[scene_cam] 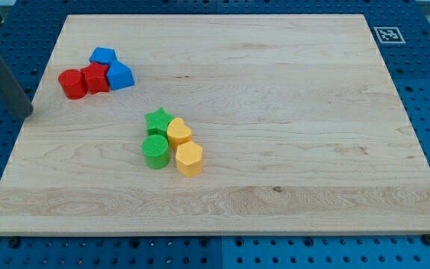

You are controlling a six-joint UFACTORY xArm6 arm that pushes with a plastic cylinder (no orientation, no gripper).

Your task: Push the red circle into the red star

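The red circle [71,84] stands at the board's upper left, touching the red star [95,78] on its right. Two blue blocks sit against the star: one [103,56] just above it and one [119,76] at its right. My tip [27,113] is at the board's left edge, below and to the left of the red circle, with a gap between them. The rod rises toward the view's top left corner.
Near the board's middle stands a tight cluster: a green star [158,120], a green circle [154,151], a yellow heart-like block [179,131] and a yellow hexagon [189,158]. A tag marker [386,33] sits off the board's upper right corner.
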